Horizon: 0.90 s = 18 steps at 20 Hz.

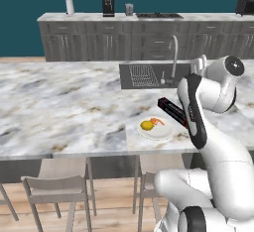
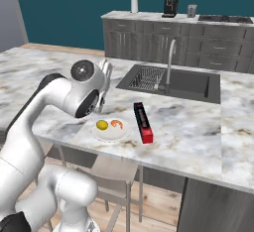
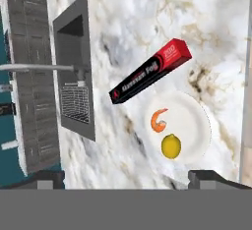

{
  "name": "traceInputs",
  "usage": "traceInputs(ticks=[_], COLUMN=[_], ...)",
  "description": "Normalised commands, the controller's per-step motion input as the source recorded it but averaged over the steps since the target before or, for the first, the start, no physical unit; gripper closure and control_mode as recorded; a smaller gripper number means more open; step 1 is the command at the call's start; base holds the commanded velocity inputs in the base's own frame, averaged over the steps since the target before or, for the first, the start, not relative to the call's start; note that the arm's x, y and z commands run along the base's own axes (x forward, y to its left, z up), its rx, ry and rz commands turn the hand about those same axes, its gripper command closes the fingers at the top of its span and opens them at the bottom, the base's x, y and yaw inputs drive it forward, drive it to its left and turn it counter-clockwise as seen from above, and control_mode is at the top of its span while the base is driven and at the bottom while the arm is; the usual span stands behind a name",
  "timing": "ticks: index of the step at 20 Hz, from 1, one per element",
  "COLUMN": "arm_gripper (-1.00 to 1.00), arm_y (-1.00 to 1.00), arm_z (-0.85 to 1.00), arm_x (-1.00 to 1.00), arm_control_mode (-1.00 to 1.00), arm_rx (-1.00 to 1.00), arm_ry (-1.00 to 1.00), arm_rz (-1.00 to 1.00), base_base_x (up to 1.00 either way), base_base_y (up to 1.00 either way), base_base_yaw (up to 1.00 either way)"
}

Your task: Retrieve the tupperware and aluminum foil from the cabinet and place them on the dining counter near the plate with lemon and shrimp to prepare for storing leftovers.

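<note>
With the gripper (image 3: 126,177) hovering wide open and empty above the dining counter (image 2: 198,127), the aluminum foil (image 3: 150,71) lay just beside the plate with lemon and shrimp (image 3: 197,121) — a careless descent could nudge either — while the right base view showed the box whole, half hidden by the arm in the left base view.

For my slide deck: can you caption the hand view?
Open gripper above the marble dining counter, aluminum foil lying beside the plate with lemon and shrimp.
</note>
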Motion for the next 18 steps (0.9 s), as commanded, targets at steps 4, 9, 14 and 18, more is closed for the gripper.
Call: traceInputs(ticks=[4, 9, 14, 18], arm_gripper=[-1.00, -1.00, -1.00, -1.00], arm_y=[0.39, 0.00, -0.18, 0.00], arm_z=[0.27, -0.02, -0.17, 0.00], arm_x=[-0.86, -0.69, -0.54, -0.11], arm_control_mode=[-1.00, -1.00, -1.00, 1.00], arm_rx=[-0.30, -0.05, 0.00, 0.00], arm_ry=[0.09, -0.08, -0.12, -0.03], arm_rz=[0.05, 0.00, 0.00, 0.00], base_base_x=[0.00, 0.00, 0.00, -0.14], base_base_y=[0.00, 0.00, 0.00, 0.00], base_base_yaw=[0.00, 0.00, 0.00, 0.03])
